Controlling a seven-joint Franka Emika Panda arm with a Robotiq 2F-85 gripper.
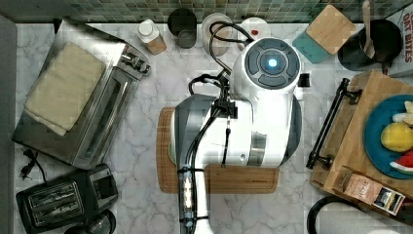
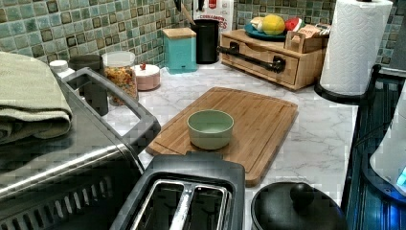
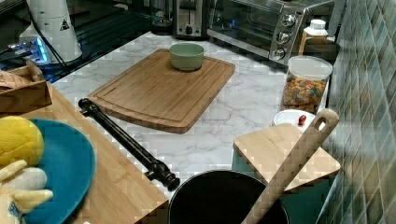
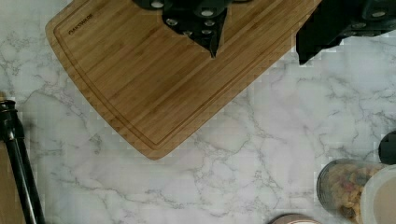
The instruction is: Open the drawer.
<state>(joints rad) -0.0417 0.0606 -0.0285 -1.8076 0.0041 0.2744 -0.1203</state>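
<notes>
Pincer [image 4: 257,56] spread is wide in the wrist view: its two black fingers [image 4: 205,28] stand well apart with nothing between them, hanging above the grooved bamboo cutting board [image 4: 154,88]. Beyond the board's rounded corner lies bare marble counter [image 4: 224,186], and past that, well away from the pincer, is the long black bar handle [image 4: 18,172] of the wide light-wood drawer [image 2: 258,57], which looks fully shut.

The main risk, as I judge it, is the long crossing. A low sweep from the board could clip the pale green ceramic bowl [image 2: 210,128] sitting on it. The fingers also have to straddle the bar squarely or they will slide off it. The drawer sits in a free-standing wooden box [image 1: 358,141] that carries a blue plate [image 1: 377,131] of toy fruit, so a hard pull could drag the whole box instead of sliding the drawer out.

The wrist view gives the finger spread and one end of the bar. The left view adds the bowl and the drawer front face-on, and the top view gives the bar's full length [image 1: 331,124] beside the white arm [image 1: 253,117].
</notes>
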